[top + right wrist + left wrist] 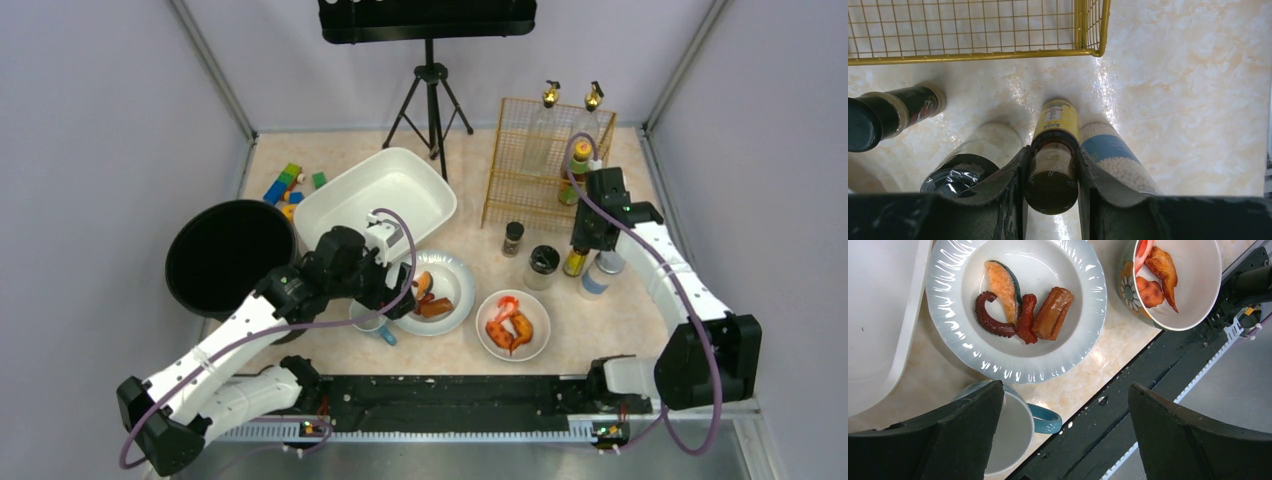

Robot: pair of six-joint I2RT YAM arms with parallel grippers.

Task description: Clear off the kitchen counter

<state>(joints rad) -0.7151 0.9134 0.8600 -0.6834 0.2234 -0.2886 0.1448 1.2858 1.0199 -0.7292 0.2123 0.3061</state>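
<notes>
The marbled kitchen counter [600, 330] holds a white plate [455, 270] with fish, octopus and sausage, a bowl [540, 335] with shrimp and chicken, and a blue mug [378, 325]. My left gripper [385, 300] is open above the mug [1008, 435]; in the left wrist view [1065, 390] its left finger covers part of the rim, below the plate [1083, 325]. My right gripper [578, 250] is shut on a yellow-label bottle [575, 262] with a dark cap, which stands on the counter. In the right wrist view [1052, 165] the fingers clamp the bottle [1055, 120].
A white tub [375, 195] and a black bin [228, 258] stand at the left. A gold wire rack [545, 160] with bottles is at the back right. Two spice jars [513, 238] and a white-and-blue bottle [597, 275] crowd the held bottle. Toy blocks [288, 185] lie at the back left, a tripod [430, 100] behind the tub.
</notes>
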